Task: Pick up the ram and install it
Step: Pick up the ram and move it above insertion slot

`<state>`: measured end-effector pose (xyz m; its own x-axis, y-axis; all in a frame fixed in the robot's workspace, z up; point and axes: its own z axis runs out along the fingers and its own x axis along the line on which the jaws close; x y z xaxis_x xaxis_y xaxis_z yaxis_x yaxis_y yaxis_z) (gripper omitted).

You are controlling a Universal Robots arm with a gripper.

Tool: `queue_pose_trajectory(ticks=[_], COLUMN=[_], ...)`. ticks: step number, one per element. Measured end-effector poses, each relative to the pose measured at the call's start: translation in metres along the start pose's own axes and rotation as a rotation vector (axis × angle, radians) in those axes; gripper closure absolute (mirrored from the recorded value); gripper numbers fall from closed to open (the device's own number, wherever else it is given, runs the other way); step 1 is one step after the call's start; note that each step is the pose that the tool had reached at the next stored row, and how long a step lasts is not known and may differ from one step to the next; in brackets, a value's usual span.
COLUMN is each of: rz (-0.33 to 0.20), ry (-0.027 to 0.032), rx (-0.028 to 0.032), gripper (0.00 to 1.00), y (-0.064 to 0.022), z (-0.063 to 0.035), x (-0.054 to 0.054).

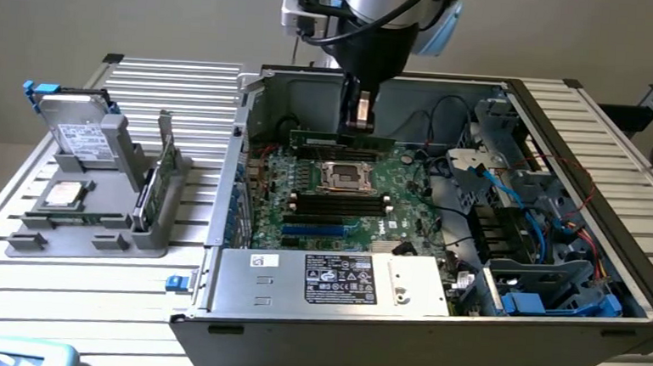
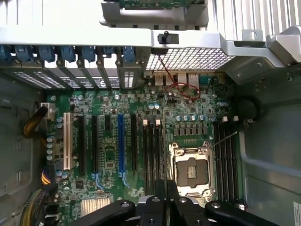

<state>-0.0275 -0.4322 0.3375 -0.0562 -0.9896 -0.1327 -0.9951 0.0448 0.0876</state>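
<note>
Hanging over the open computer case, the one arm's gripper is clamping its jaws together on the top edge of one ram, gripping it a little off the middle of its length. The ram is hanging level, long edge down, over the motherboard near the case's far wall, just beyond the far side of the one empty processor socket. Whether its lower edge is touching anything cannot be told. One boxy power supply with a white label is lying along the case's near edge. The case itself is standing in the middle of the slatted bench. Toward the bench's edge at the exterior view's left, one grey tray is carrying four parts: one hard drive leaning at its far end, one square silver processor lying flat, a second ram standing in front of it, and one green card standing upright along the tray's edge nearest the case. From the wrist, the gripper is looking straight down on the motherboard, where the socket is sitting between two banks of dark memory slots, and one blue slot and one white slot are lying farther along the board.
</note>
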Motion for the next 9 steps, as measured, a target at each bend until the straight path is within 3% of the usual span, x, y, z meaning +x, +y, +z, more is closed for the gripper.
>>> queue_pose_trajectory(ticks=[4,9], rz=[0.001,0.001], ry=[0.0129,0.0132], rx=[0.0,-0.0023], gripper=[0.87,0.87], y=[-0.0003,-0.0003], z=[0.0051,0.0051], x=[-0.0049,-0.0048])
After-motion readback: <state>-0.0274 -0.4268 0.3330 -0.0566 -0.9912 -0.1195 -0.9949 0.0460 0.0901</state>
